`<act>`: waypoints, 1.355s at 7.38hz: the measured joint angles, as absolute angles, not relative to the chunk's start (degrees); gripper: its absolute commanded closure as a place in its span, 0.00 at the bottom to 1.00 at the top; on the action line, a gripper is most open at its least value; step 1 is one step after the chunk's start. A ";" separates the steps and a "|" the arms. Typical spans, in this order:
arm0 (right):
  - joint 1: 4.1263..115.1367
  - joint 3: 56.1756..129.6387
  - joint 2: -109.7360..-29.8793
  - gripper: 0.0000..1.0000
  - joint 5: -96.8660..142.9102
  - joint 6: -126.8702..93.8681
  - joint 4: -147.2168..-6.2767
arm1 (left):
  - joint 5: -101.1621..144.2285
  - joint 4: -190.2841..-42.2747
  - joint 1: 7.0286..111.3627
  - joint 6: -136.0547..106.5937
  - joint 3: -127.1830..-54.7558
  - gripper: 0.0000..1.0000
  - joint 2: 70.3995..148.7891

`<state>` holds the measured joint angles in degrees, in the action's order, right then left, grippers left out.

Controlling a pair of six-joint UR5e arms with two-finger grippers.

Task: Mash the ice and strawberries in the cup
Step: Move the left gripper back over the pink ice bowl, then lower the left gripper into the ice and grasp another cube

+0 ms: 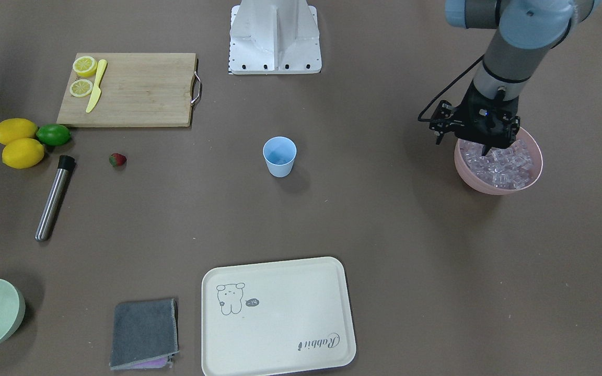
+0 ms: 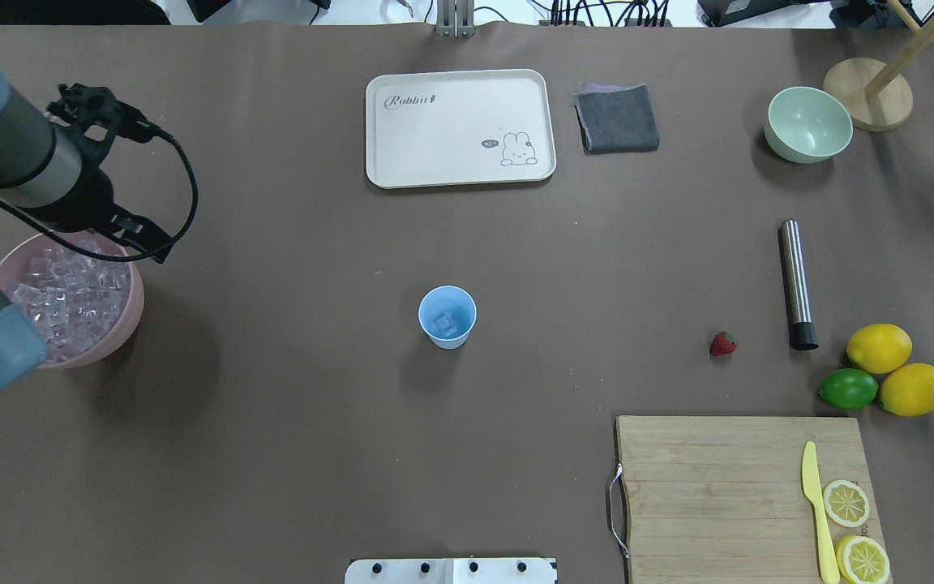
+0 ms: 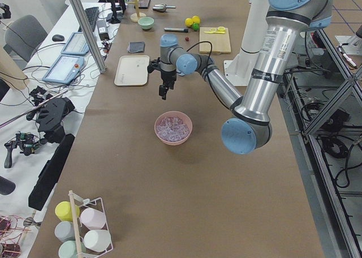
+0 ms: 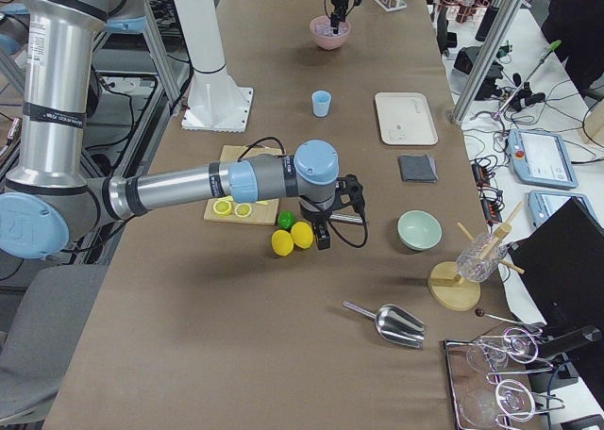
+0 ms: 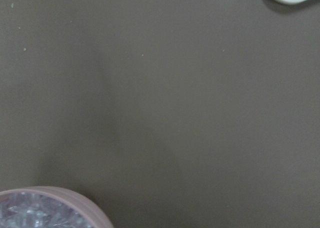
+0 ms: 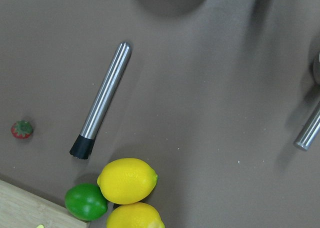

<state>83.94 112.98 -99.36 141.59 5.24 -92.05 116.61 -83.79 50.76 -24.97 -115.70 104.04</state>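
Overhead exterior, one cup (image 2: 447, 316), one strawberry (image 2: 722, 344), two lemons (image 2: 879, 348), left hand (image 1: 485, 148) open, right hand.

Left arm (image 1: 507, 60): reaching out, wrist turned down; left gripper (image 1: 486, 146) hangs vertical, jaws open. Right arm (image 4: 179, 190): extended level; right gripper (image 4: 323, 241) points down, jaws open.

The cream tray (image 2: 459, 174) carries the word "Rabbit" in cursive letters near one corner. Beside the small rabbit drawing (image 2: 520, 151) on it, a dark speech bubble (image 2: 490, 143) says "hi" (very tiny letters). A printed label (image 3: 272, 40) on the left arm is too small to read.
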 measured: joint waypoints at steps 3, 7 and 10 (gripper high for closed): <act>82.43 113.17 -96.79 0.00 141.59 5.24 -91.93 | 116.77 -91.54 52.44 -16.57 -117.54 0.02 95.57; 82.18 111.86 -95.88 0.00 141.56 5.13 -91.94 | 116.75 -95.34 52.71 -6.57 -117.15 0.03 89.29; 82.25 111.85 -96.17 0.00 141.51 5.08 -91.93 | 119.72 -105.33 52.32 -13.47 -112.27 0.10 84.69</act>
